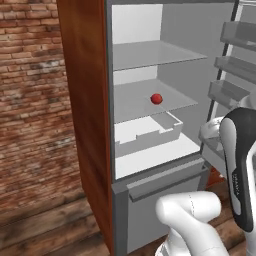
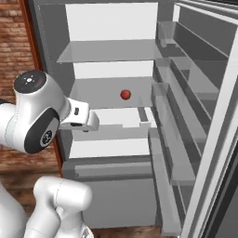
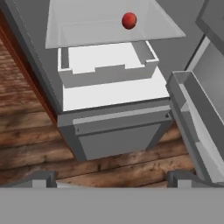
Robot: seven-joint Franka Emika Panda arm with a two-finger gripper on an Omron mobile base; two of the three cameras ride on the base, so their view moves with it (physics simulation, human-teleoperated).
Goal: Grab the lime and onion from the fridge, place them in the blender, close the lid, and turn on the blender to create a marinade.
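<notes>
Gripper (image 3: 112,178) hangs wide open before the fridge (image 3: 109,127), angled downward.

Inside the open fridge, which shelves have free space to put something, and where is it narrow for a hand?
The top shelf is bare. The middle shelf holds one small red ball; the space left of the ball is free. The white ledge before the drawer is bare. It looks narrow between middle shelf and drawer.

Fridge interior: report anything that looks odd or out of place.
The fridge stands open with just one small red ball in sight, on a glass shelf. No green lime or purple onion is visible; nothing is spilled or askew.
</notes>
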